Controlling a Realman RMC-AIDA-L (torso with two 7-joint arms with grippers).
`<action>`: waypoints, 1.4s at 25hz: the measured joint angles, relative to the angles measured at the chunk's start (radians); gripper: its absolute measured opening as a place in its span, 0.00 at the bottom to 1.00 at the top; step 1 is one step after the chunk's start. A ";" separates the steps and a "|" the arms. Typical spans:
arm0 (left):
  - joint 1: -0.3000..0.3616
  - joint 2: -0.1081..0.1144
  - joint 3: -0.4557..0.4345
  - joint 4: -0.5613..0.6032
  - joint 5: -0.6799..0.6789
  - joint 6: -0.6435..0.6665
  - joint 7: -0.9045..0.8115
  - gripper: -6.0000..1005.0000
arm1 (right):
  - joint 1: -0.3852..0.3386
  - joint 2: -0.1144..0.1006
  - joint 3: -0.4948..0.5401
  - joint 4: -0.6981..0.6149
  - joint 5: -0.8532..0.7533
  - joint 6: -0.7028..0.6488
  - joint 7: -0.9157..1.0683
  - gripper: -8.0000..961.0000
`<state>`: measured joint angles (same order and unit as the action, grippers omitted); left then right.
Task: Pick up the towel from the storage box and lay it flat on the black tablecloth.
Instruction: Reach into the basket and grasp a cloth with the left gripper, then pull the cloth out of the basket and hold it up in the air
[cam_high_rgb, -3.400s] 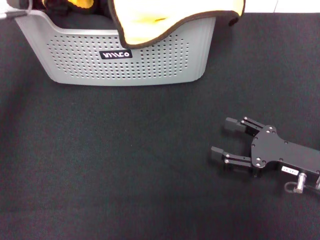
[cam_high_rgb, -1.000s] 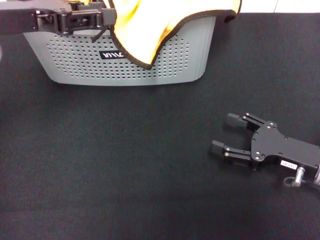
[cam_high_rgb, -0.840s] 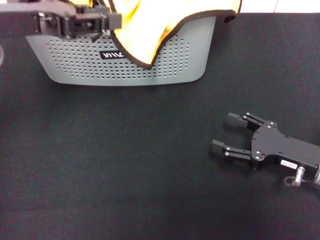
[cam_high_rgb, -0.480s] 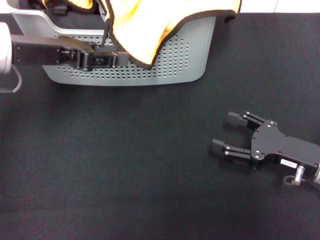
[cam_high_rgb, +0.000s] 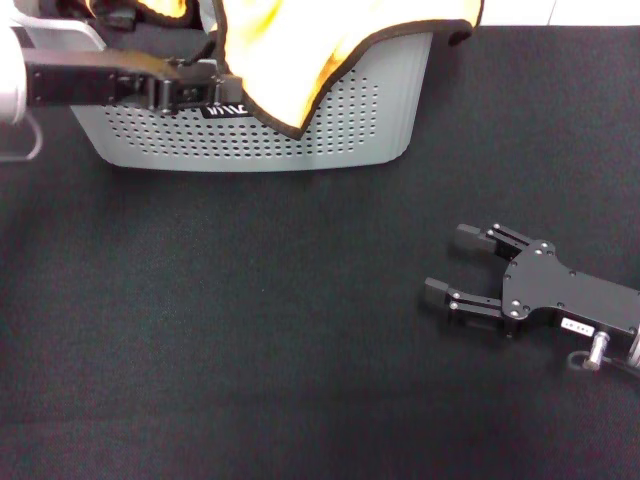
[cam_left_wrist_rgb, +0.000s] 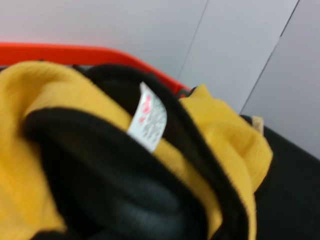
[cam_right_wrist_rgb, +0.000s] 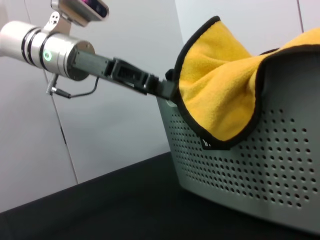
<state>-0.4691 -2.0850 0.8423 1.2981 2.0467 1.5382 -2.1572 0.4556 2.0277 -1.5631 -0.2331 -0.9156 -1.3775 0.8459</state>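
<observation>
The towel (cam_high_rgb: 300, 50), orange-yellow side out with black edging, hangs over the front rim of the light grey storage box (cam_high_rgb: 330, 130) at the far left of the black tablecloth (cam_high_rgb: 250, 320). My left gripper (cam_high_rgb: 222, 88) reaches in from the left along the box's front rim and is part open at the towel's left edge. The right wrist view shows the same gripper at the towel (cam_right_wrist_rgb: 220, 100) over the box (cam_right_wrist_rgb: 260, 165). My right gripper (cam_high_rgb: 445, 265) lies open and empty on the cloth at the right.
A second yellow black-edged cloth (cam_high_rgb: 150, 8) and black garments lie inside the box at its left end. The left wrist view is filled with yellow plush, black fabric and a white care label (cam_left_wrist_rgb: 148, 116). The tablecloth spreads wide in front of the box.
My left gripper came in from the left and reached the towel's edge, and the towel's hanging corner dropped lower. In the last half second the gripper came down to the box's front rim. The right arm stayed put.
</observation>
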 joint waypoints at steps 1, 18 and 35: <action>-0.008 -0.001 0.002 -0.006 -0.010 0.000 0.002 0.44 | 0.000 0.000 0.000 0.000 0.000 0.003 0.000 0.90; -0.044 0.004 -0.003 -0.044 -0.040 -0.039 0.001 0.38 | -0.001 0.000 0.000 0.000 0.001 0.005 -0.002 0.90; -0.034 0.066 -0.005 -0.086 -0.469 0.247 0.139 0.01 | -0.012 -0.002 0.011 -0.010 0.002 -0.055 -0.003 0.90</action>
<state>-0.5032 -2.0193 0.8374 1.2121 1.5782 1.7851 -2.0187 0.4438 2.0258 -1.5521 -0.2428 -0.9141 -1.4320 0.8434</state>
